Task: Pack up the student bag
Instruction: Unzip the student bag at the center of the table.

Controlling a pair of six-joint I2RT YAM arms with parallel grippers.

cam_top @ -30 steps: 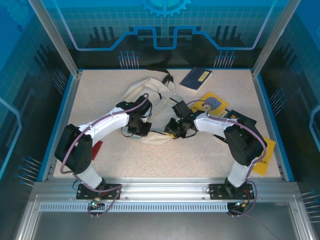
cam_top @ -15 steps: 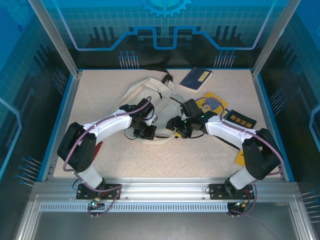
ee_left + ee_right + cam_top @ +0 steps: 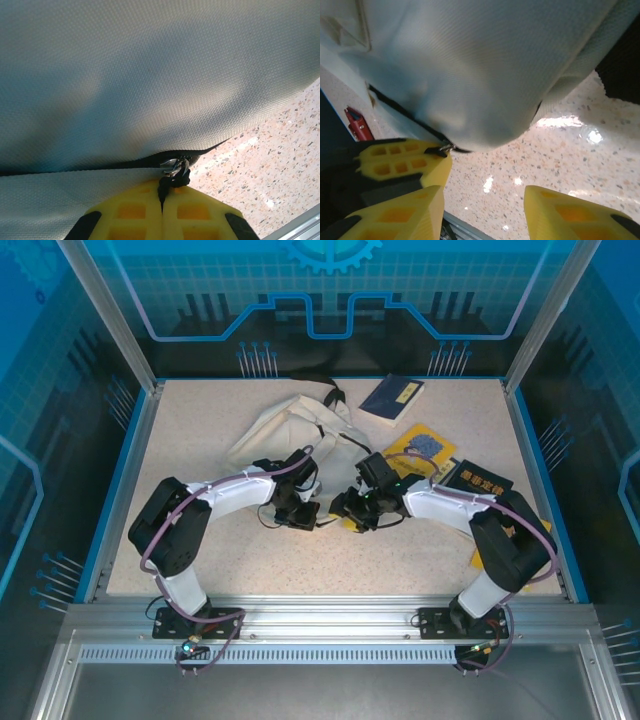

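Now closer together: left claw [image 3: 311, 519] and right claw [image 3: 345, 520], at student bag [image 3: 280, 428].

Overhead view: bright, even light from above; soft shadows on the surface [image 3: 400, 560]; sharp throughout.
Left wrist view: student bag [image 3: 150, 75] weave crisp, with a broad shadow across its upper left; left hand [image 3: 162, 220] soft and out of focus.
Right wrist view: white glare spots on the surface; right hand [image 3: 484, 197] blurred at the bottom edge.
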